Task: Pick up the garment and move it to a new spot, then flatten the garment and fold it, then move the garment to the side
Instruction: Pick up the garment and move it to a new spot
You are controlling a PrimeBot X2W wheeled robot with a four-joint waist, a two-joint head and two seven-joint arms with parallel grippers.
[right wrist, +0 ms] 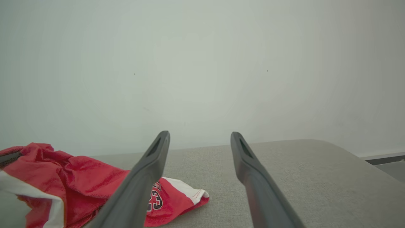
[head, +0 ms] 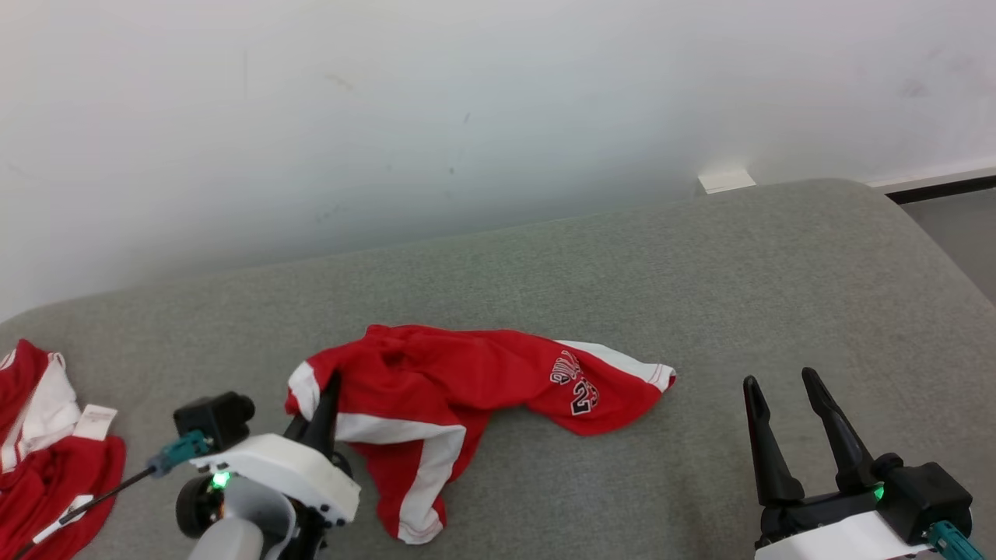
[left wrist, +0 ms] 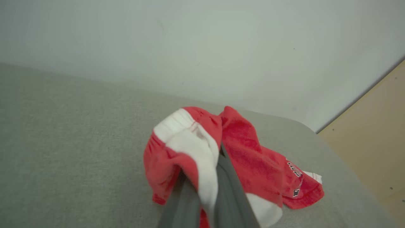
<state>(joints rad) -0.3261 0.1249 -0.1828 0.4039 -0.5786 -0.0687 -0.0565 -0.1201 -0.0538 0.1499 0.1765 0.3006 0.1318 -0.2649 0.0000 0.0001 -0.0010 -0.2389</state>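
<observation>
A broad grey cushion [head: 700, 272] runs along a plain white wall [head: 467, 117]. A red garment [head: 467, 373], a pair of sports shorts with white side stripes, lies crumpled near the cushion's front edge, left of its middle. One leg reaches toward the right and carries a printed number [head: 583, 397]. The other leg drops toward the front edge.

The left tool [head: 328, 404] is clamped on the garment's left end. Its two dark fingers are pressed together with a white band [left wrist: 186, 136] of the cloth bunched over and between them. That end stands raised off the cushion in a soft hump, while the rest of the cloth rests on the cushion.

The right tool [head: 780, 381] sits by the cushion's front right corner, well apart from the garment. Its fingers are spread wide and point toward the wall, with nothing between them.

A second garment [head: 47, 451], also red and white with paper tags, lies heaped at the cushion's left edge, apart from the first.

The cloth looks light, thin and limp. It will likely sag and trail from any single pinch rather than keep its shape, and it cannot break. Held at one point it will probably bunch up, so flattening seems to call for a second hold. The best spots appear to be the banded edge near where the left tool grips, or the far hem beside the number, where the stitching gives the fingers something thicker to pinch. The knit may drag on the cushion's rough weave if pulled instead of lifted.
</observation>
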